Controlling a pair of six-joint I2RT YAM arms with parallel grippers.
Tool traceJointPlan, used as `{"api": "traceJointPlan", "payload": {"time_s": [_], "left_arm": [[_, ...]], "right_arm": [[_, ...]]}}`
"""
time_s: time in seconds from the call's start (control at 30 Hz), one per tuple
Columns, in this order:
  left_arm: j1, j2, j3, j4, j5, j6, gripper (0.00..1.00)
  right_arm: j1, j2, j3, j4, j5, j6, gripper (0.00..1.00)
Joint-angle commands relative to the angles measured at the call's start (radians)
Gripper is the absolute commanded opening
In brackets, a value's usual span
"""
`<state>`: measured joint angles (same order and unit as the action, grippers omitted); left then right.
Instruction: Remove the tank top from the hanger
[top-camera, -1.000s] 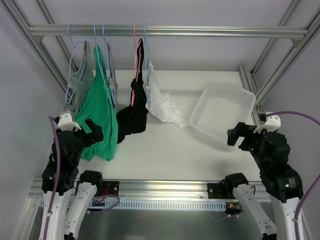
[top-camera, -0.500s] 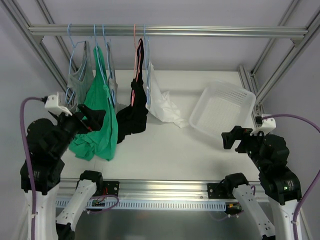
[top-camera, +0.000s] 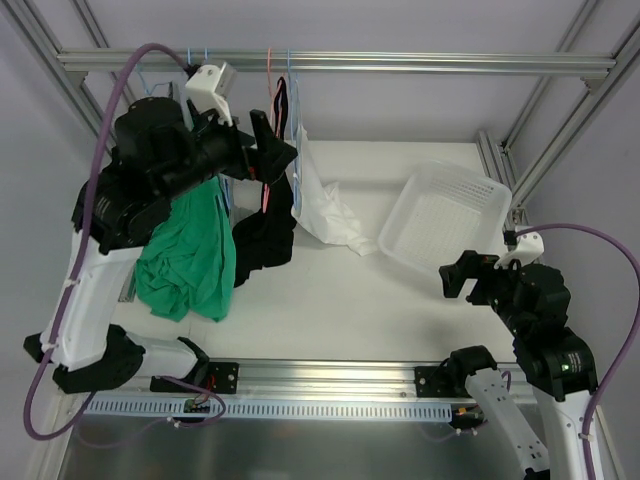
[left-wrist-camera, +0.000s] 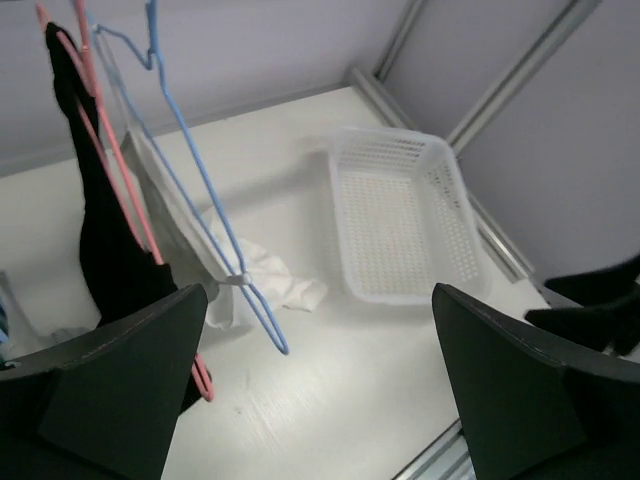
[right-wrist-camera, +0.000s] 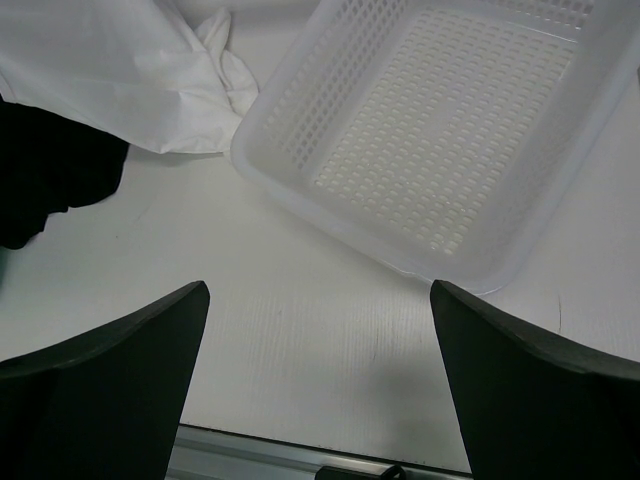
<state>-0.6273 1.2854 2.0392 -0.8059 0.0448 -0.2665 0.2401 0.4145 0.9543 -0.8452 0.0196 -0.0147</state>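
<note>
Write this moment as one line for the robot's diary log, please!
left gripper: open, up by hanger | right gripper: open, low near basket | tank top: on hanger, not grasped

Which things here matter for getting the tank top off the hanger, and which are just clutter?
Job:
- tank top
- light-blue hanger
- left gripper, open, up by the hanger
- right gripper, open, low near the basket

Clutter:
- green top
- black garment
- pink hanger
- white basket
</note>
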Motion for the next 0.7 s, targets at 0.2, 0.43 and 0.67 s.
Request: {"api": "traceJointPlan", "payload": {"time_s": [0.2,0.43,0.67], "left_arm": [[-0.045,0.251,0.127,0.01,-0.292,0.104,0.98],[-0.045,0.339,0.133,0.028,-0.382,0.107,0.8],[-0.045,0.382,0.121,0.042,-0.456,0.096,0.66]], "right_arm": [[0.004,-0.048,-0.023,0.02,-0.102,0.048,0.99],[0.005,-0.086,-0.043,0.02,-0.152,0.048,1.0],[0.004,-0.117,-0.061,0.017,-0.181,0.048,0.99]]}}
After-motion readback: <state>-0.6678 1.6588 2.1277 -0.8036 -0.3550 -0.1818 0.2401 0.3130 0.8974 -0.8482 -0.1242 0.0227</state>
